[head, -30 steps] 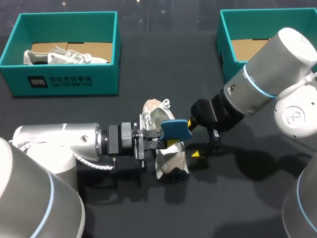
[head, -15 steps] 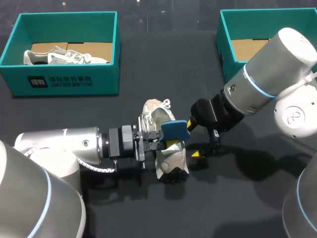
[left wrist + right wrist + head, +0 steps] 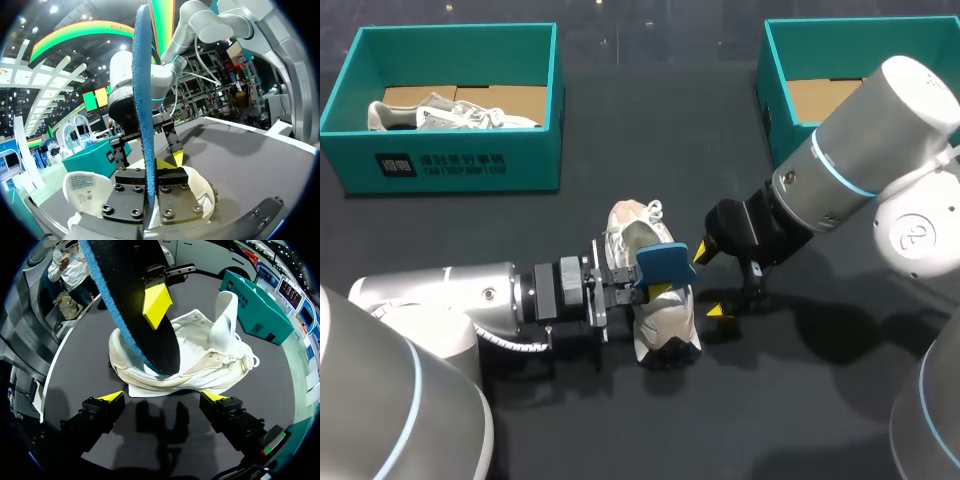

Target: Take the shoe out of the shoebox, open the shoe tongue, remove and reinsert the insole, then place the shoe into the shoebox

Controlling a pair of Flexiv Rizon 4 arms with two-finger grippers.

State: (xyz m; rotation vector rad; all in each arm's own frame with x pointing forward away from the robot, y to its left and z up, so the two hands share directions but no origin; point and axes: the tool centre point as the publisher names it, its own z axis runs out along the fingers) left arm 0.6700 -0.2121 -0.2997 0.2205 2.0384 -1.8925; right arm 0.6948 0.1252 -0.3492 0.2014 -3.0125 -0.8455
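A white shoe (image 3: pixel 658 305) lies on the dark table in the middle, its tongue pulled up. My left gripper (image 3: pixel 653 285) comes in from the left and is shut on a blue insole (image 3: pixel 667 262), held above the shoe. In the left wrist view the insole (image 3: pixel 145 95) stands edge-on between the fingers, over the shoe (image 3: pixel 85 187). In the right wrist view the insole (image 3: pixel 130 300) slants down, its lower end at the opening of the shoe (image 3: pixel 205 365). My right gripper (image 3: pixel 710 281) is open just right of the shoe, and its yellow tips are both to the right of the shoe (image 3: pixel 162 397) without touching it.
A teal shoebox (image 3: pixel 450 165) at the back left holds another white shoe (image 3: pixel 450 113). A second teal shoebox (image 3: pixel 775 95) stands at the back right, partly behind my right arm. The table's dark surface stretches around the shoe.
My left arm has drawn back a little to the left, and the insole has shifted slightly left and lower with it. The right arm and the shoe have kept still.
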